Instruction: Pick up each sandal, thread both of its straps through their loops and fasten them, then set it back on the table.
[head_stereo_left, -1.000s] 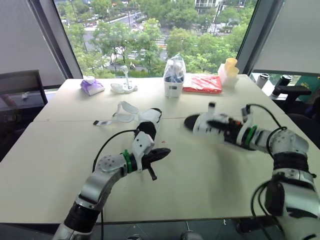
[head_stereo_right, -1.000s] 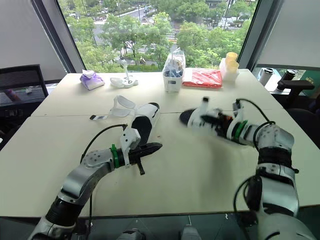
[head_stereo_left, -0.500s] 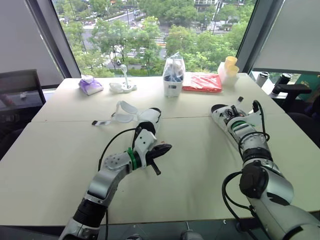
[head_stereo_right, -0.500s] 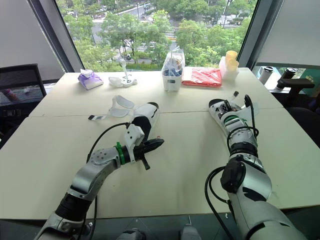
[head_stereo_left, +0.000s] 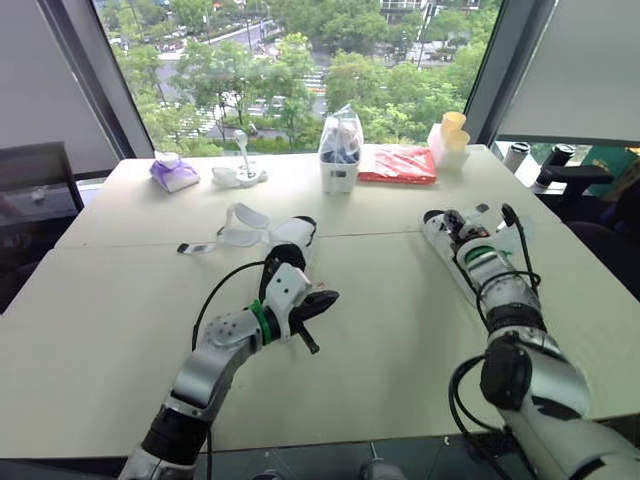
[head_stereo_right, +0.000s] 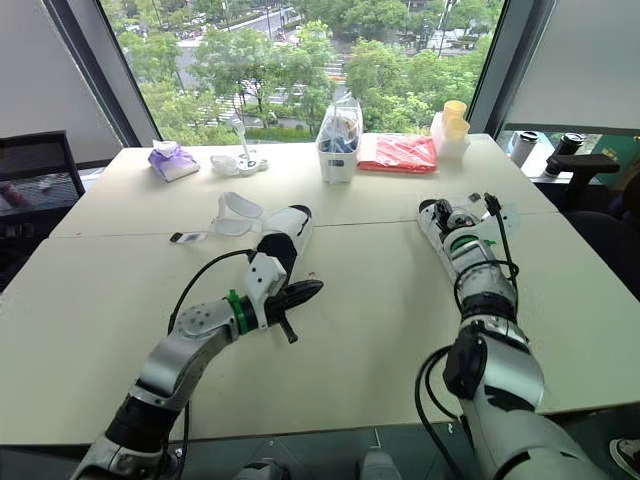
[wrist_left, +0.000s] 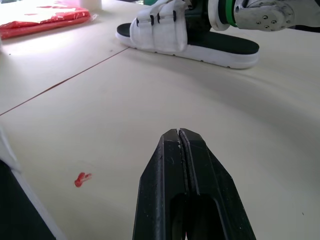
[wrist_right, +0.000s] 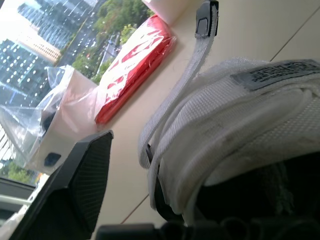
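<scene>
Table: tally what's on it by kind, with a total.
Sandals: 2
Red packet: 1
Purple pack: 1
Bagged container: 1
Yellow cup stack: 1
White gadget: 1
Total: 7

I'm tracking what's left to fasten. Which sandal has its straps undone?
The sandal next to the left gripper: its white straps lie splayed open. The other sandal, on the robot's right, still has a strap end loose.

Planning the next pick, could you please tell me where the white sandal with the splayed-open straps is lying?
In the left eye view, the white, open-strapped sandal lies on the robot's left, just beyond the shut left gripper.
</scene>
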